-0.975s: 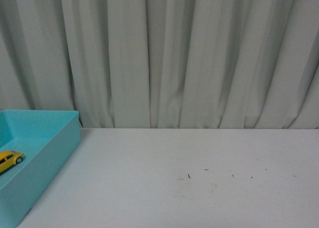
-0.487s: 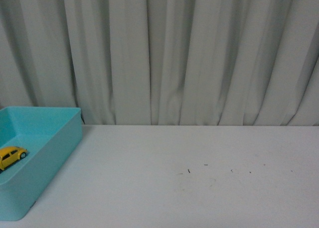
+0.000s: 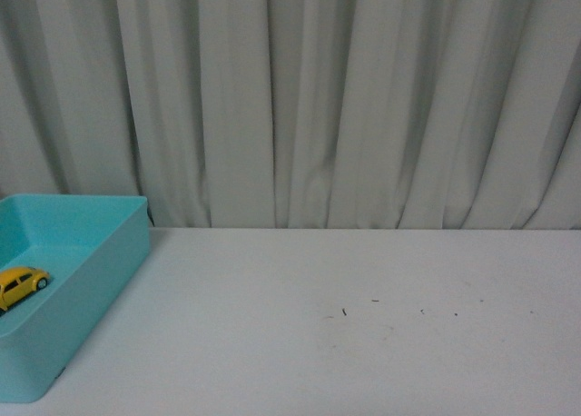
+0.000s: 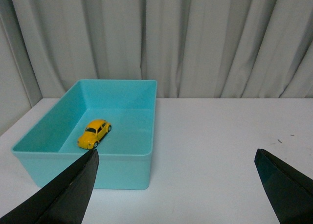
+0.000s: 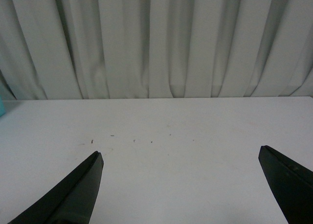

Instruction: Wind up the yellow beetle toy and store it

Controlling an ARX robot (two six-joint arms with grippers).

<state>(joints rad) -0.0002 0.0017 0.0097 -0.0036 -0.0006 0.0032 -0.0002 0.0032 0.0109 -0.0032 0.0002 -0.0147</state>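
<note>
At the far left I saw the open rectangular turquoise plastic bin [image 3: 86,280] sitting on the plain white tabletop [image 3: 363,343]. Inside it, on the bin floor, lay the small bright yellow beetle toy [image 3: 20,285] with dark windows and black wheels, upright on its wheels. In the left wrist view the beetle toy [image 4: 94,133] lay with its long axis slanted across the bin floor, one end toward the bin's near wall and the other toward its far wall; the end toward the near wall was the nose. My left end effector [image 4: 176,185] hung released, dark fingers spread wide, short of the bin [image 4: 122,170]. Further right, my right end effector [image 5: 181,185] was likewise spread apart over bare tabletop [image 5: 156,160]. Pleated grey curtain [image 3: 345,98] ran across behind.
</note>
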